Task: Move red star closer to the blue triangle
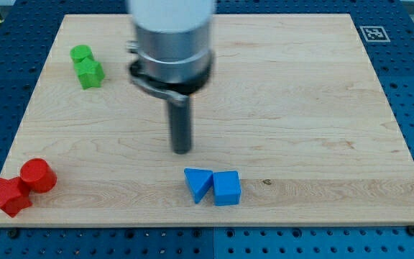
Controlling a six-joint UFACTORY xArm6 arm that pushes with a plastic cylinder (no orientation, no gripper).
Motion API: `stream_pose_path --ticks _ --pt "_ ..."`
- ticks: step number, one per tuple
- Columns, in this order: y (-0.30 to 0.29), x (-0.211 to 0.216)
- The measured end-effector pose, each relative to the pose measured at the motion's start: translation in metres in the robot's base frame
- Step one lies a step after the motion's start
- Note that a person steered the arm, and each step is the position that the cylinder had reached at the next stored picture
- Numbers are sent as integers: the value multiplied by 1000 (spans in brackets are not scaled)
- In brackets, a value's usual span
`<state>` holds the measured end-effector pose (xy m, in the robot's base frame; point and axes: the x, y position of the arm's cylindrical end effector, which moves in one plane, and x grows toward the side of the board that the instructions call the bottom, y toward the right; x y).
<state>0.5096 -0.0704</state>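
Observation:
The red star (8, 195) lies at the view's bottom left corner of the wooden board (300, 108), touching a red cylinder (38, 175) on its upper right. The blue triangle (198, 183) lies near the bottom edge at the middle, touching a blue cube (227, 188) on its right. My tip (182, 150) rests on the board a short way above the blue triangle and slightly to its left, far to the right of the red star.
A green cylinder (81, 54) and a green star-like block (90, 73) sit together at the view's top left. A black-and-white marker (373, 33) is at the board's top right corner. Blue pegboard surrounds the board.

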Motion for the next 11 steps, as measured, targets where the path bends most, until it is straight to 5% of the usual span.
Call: stream_pose_path --ticks 3,7,8,9,11 --pt "-224 -10" --pt "-235 19" --pt "-234 68" --pt "-234 75" --pt "-185 102"
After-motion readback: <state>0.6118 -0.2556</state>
